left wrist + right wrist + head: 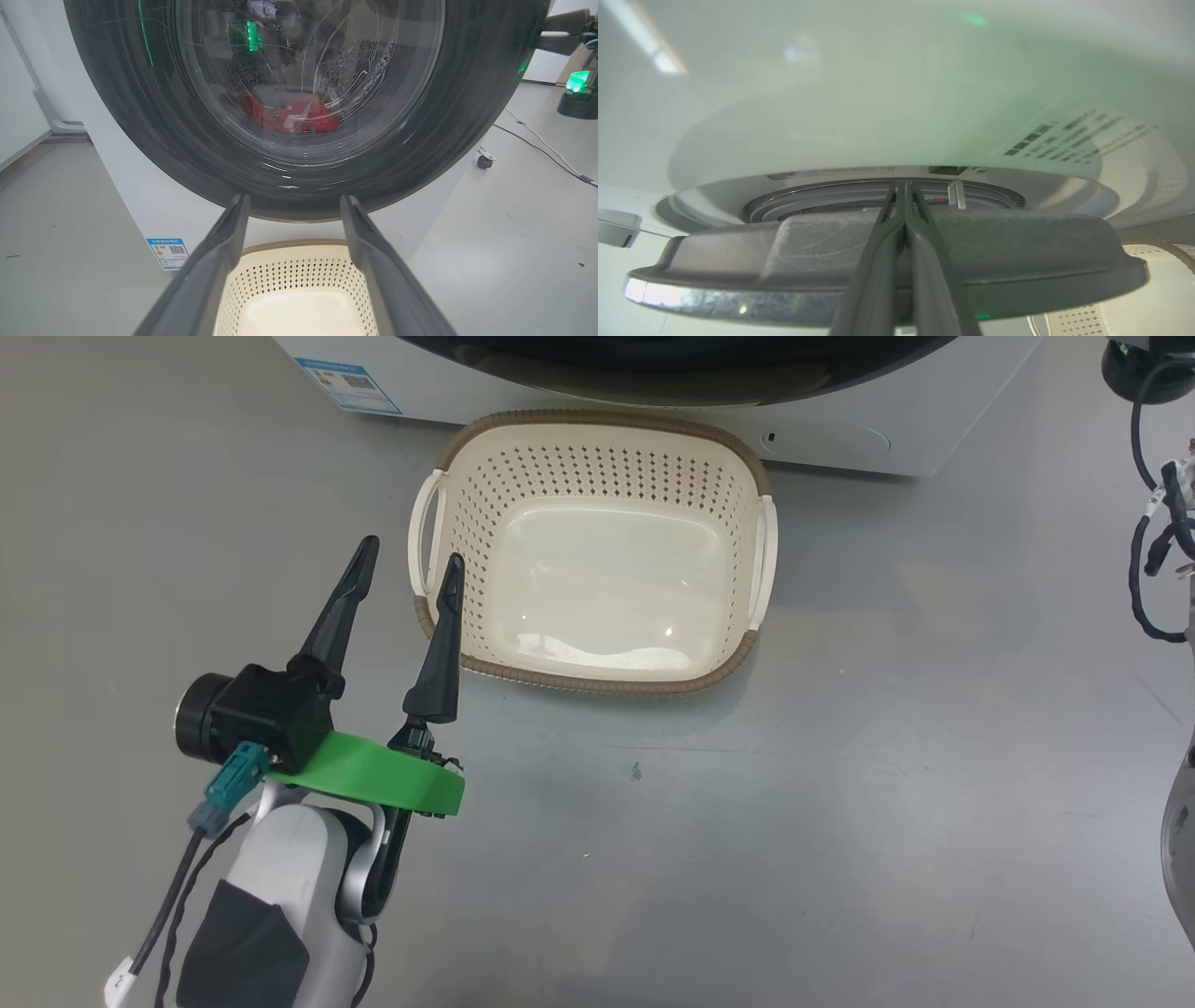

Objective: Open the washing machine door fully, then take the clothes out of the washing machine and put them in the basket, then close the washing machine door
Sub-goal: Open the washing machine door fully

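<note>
Left gripper [413, 551] gapes wide beside the basket [597, 422]. Red clothes [289, 114] lie in the washer [135, 196], behind its door [140, 116]. Right gripper [904, 186] is pinched shut.

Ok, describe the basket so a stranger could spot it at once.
Find the big white washing machine with the round black-rimmed door. On the grey floor in front of it sits the basket. It alone is cream plastic, with perforated sides, a brown woven-look rim and two side handles.
</note>
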Controlling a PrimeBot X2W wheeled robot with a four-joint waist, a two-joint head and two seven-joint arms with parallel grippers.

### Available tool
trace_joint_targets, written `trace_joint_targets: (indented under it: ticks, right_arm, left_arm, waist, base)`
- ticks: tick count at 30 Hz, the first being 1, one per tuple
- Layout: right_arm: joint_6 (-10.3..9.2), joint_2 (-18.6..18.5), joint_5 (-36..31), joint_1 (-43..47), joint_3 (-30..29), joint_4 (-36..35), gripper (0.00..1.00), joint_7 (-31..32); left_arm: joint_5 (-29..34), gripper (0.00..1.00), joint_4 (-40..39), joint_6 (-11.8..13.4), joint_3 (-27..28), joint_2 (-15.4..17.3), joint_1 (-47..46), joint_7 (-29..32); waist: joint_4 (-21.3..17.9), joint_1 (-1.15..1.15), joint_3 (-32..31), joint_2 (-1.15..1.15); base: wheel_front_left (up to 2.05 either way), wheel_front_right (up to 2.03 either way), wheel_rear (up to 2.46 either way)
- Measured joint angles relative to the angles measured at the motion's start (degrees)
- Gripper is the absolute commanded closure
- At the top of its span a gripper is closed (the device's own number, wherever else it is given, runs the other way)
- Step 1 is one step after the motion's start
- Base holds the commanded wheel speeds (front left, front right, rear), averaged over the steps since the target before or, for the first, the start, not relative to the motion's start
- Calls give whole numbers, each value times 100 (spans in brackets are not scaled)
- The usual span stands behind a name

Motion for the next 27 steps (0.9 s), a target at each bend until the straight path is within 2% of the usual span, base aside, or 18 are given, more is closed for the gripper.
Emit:
trace_joint_targets:
  ticks: [18, 27]
  right_arm:
    - [154, -107, 371, -122, -22, 404, 100, 695]
    - [312, -44, 455, 10, 63, 625, 100, 962]
  left_arm:
    - [1, 0, 82, -31, 51, -14, -13, 0]
    - [1, 0, 158, -31, 118, -16, -12, 0]
  waist:
    - [7, 0, -53, 0]
    - [-43, 0, -227, 0]
  base:
    - [0, 0, 0]
    - [0, 0, 0]
